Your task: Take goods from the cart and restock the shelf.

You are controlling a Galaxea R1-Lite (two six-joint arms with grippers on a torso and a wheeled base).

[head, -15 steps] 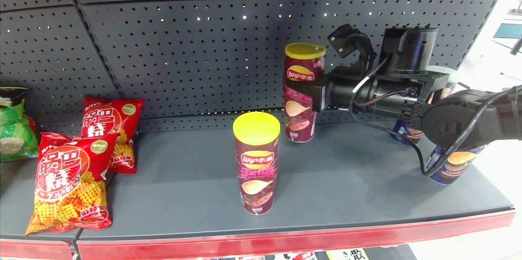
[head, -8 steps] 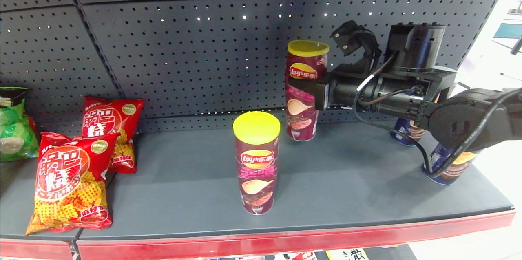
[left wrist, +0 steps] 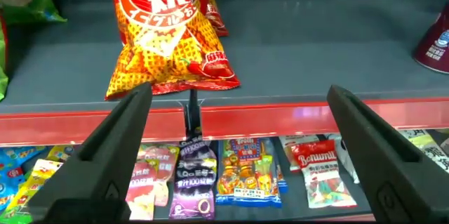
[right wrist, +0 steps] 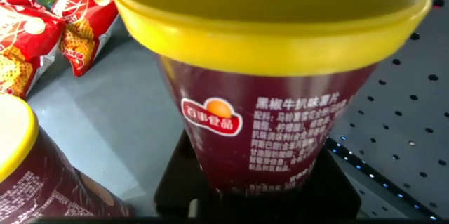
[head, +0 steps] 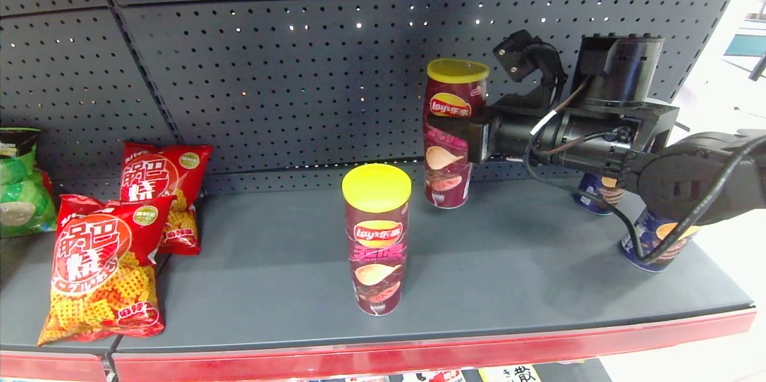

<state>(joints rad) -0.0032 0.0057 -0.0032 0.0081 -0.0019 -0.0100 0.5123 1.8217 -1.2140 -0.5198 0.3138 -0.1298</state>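
Observation:
My right gripper (head: 447,130) is shut on a maroon chip can (head: 455,100) with a yellow lid, held upright at the back of the grey shelf (head: 508,274), its base at or just above the shelf board. The right wrist view has this can (right wrist: 273,112) up close, with its lid (right wrist: 266,13) on top. A second identical can (head: 377,238) stands upright nearer the front edge, to the left of the held one. My left gripper (left wrist: 238,154) is open and holds nothing, below and in front of the shelf's red edge (left wrist: 245,115).
Two red snack bags (head: 102,268) (head: 164,190) and a green bag (head: 21,190) lie at the shelf's left. Blue cans (head: 652,244) (head: 592,193) stand at the right behind my right arm. A perforated panel (head: 299,70) backs the shelf. Small packets (left wrist: 245,175) fill the lower shelf.
My right gripper has carried the held can slightly to the right along the back of the shelf. The front can and the bags have stayed put.

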